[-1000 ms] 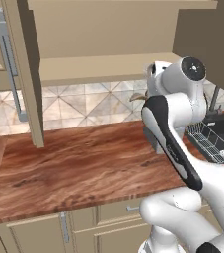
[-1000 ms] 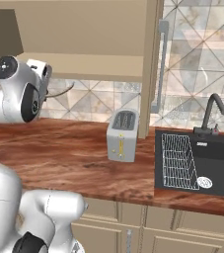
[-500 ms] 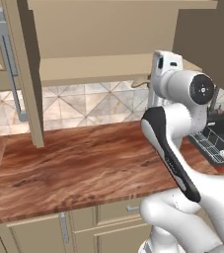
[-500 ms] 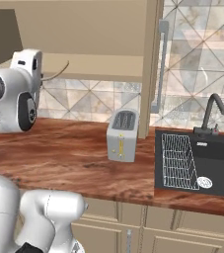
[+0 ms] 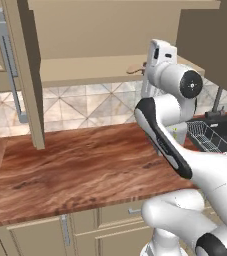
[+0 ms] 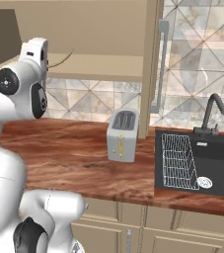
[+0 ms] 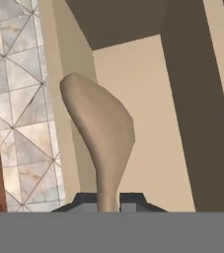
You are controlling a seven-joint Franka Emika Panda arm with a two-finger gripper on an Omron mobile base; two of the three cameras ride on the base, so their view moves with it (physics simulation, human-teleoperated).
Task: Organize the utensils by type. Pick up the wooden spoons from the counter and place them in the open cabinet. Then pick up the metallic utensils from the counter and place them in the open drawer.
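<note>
My gripper [image 7: 108,199] is shut on the handle of the wooden spoon [image 7: 100,132], whose pale tan bowl points into the open cabinet [image 7: 148,113]. From the left base, the spoon [image 5: 135,69] sticks out to the left of the raised hand, just above the cabinet shelf [image 5: 85,71]. In the right base view it shows as a thin line [image 6: 64,59] to the right of the hand, over the same shelf [image 6: 103,64]. The reddish-brown counter [image 5: 75,160] lies well below. The metallic utensils and the open drawer are out of view.
The cabinet's open door [image 5: 27,75] hangs down over the counter at the left. A silver toaster [image 6: 123,135] stands on the counter [image 6: 69,148] beside the other door [image 6: 150,69]. A black sink [image 6: 217,163] with a wire rack [image 6: 180,160] and a faucet [image 6: 211,114] lies to the right.
The arm has risen and the hand has swung left toward the cabinet, carrying the wooden spoon up to shelf level. The grip on the spoon is unchanged.
</note>
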